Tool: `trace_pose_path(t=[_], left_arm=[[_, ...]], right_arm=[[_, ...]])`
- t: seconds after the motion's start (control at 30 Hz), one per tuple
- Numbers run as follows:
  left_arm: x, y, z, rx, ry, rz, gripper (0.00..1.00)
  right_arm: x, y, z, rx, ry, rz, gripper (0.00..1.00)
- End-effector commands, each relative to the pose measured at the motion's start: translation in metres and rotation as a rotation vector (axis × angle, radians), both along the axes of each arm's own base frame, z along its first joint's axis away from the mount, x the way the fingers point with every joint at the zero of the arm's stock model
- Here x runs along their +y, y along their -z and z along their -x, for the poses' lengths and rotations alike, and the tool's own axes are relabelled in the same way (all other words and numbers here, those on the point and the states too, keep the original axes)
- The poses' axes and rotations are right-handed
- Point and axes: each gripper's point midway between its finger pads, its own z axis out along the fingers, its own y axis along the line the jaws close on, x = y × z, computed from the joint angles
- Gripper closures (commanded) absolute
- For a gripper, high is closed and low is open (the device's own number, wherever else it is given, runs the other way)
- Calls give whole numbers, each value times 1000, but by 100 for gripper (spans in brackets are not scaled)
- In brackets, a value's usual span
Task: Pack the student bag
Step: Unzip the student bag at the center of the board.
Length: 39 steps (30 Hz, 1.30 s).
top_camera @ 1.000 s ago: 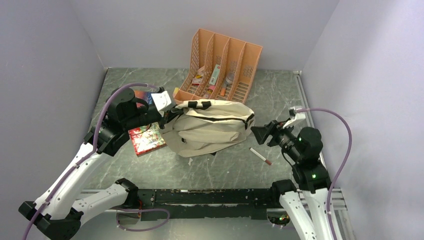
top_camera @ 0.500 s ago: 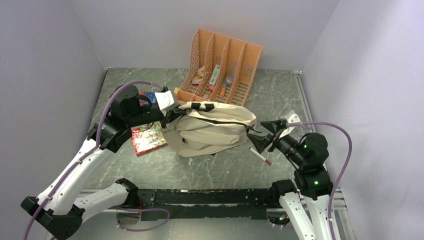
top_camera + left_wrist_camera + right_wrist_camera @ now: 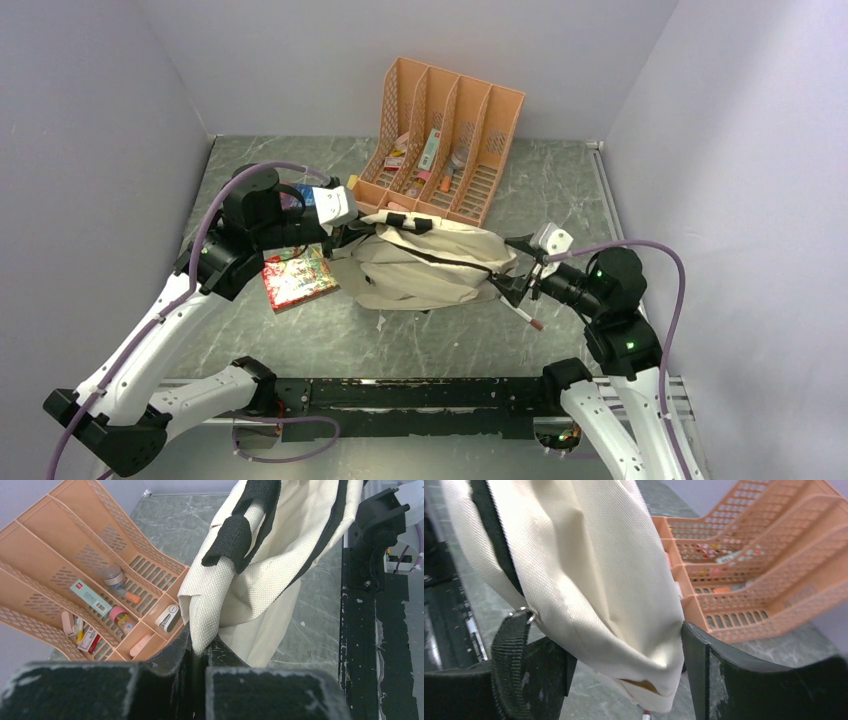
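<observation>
The student bag (image 3: 425,265), a soft beige backpack with black straps and dark zippers, lies slumped mid-table in front of the organizer. My left gripper (image 3: 345,235) is at its left end, shut on a fold of the beige fabric (image 3: 207,625) below a black strap (image 3: 235,540). My right gripper (image 3: 510,280) is at the bag's right end. Its jaws stand open, one on each side of the hanging beige corner (image 3: 624,630). One fingertip (image 3: 694,650) touches the cloth, and a black strap with a metal ring (image 3: 516,625) lies against the other.
An orange plastic file organizer (image 3: 440,140) with small stationery stands behind the bag. A colourful book (image 3: 295,278) lies under the left arm. A white pen with a red tip (image 3: 523,313) lies on the table below the right gripper. Side walls close in the table.
My right gripper has swung left from beside the pen to the bag's right corner, and its jaws have widened. The left gripper has shifted the bag's left end slightly to the front and right.
</observation>
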Motion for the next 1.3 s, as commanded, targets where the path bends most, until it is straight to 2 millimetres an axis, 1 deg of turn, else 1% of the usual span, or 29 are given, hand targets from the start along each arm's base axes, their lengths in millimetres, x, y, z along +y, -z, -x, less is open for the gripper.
trace_pose_path(t=[0.0, 0.03, 0.07, 0.2, 0.27, 0.3, 0.33, 0.37, 0.4, 0.43, 0.53, 0.6, 0.63, 0.7, 0.73, 0.87, 0.97, 1.13, 1.2, 1.27], left_arm=[[-5, -52, 13, -161, 94, 91, 95], [-5, -53, 13, -165, 95, 94, 95], [-5, -52, 13, -164, 92, 95, 95], [-4, -53, 10, -163, 73, 105, 95], [-5, -53, 5, -148, 46, 121, 95], [-3, -55, -2, -140, 7, 132, 95], [-2, -56, -8, -126, -30, 146, 95], [-2, -58, -13, -119, -56, 160, 95], [-1, -58, -17, -106, -79, 172, 92], [-1, -60, -21, -97, -100, 191, 87], [-4, -69, -28, -73, -127, 231, 57], [-3, -78, -31, -68, -143, 244, 41], [-2, -82, -33, -70, -156, 246, 34], [4, -94, -34, -97, -192, 267, 25], [8, -101, -33, -112, -209, 284, 20], [18, -125, -25, -157, -232, 345, 6], [11, -136, -17, -162, -168, 357, 3], [-14, -143, 3, -162, 26, 361, 3], [-27, -144, 11, -172, 84, 363, 3], [-46, -140, 18, -173, 129, 343, 4]], right_arm=[[22, -17, 26, -43, -202, -7, 28], [25, -19, 28, -40, -221, -20, 31], [27, -21, 30, -36, -236, -33, 36], [32, -20, 31, -1, -264, -65, 65], [34, -22, 35, 3, -286, -86, 75], [35, -25, 38, 9, -295, -103, 82], [36, -30, 38, 2, -298, -118, 94], [36, -32, 39, 13, -290, -138, 100], [36, -38, 37, 10, -279, -158, 100], [36, -41, 36, 15, -269, -172, 100], [33, -50, 30, 54, -224, -197, 100], [31, -54, 22, 104, -174, -208, 100], [29, -59, 17, 132, -141, -218, 100], [25, -58, 2, 227, -57, -234, 100], [25, -56, -2, 273, -40, -229, 100], [31, -45, -9, 412, -49, -188, 100], [36, -43, -9, 438, -76, -187, 100], [41, -49, -14, 425, -97, -234, 100], [44, -48, -14, 435, -115, -231, 100], [47, -48, -15, 448, -136, -234, 100]])
